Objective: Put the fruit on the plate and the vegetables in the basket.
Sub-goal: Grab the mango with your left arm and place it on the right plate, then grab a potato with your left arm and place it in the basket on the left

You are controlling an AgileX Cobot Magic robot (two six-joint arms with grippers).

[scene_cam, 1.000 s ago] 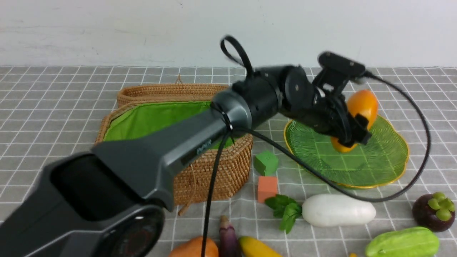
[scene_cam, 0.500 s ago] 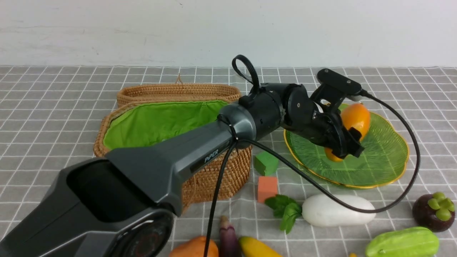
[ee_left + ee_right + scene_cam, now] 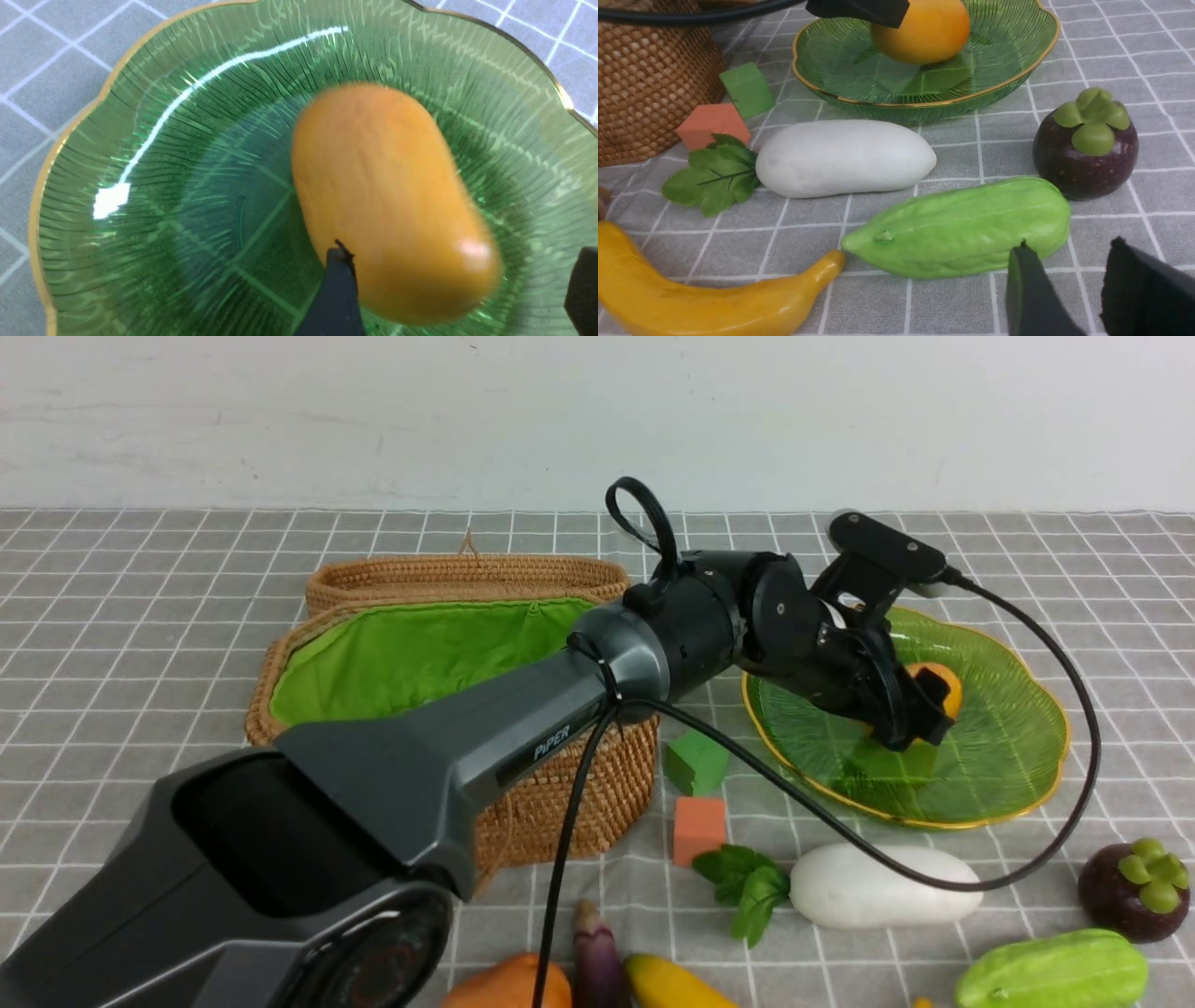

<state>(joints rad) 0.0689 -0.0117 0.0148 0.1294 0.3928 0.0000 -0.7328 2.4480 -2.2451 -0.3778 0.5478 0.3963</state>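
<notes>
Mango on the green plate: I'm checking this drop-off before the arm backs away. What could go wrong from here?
1. The mango looks motion-blurred in the left wrist view, so it may roll across the curved plate toward the rim.
2. The left gripper has its jaws open but close beside the mango; pulling out could nudge it.
3. The left arm's cable hangs in the air near the white radish and might drag it.
</notes>
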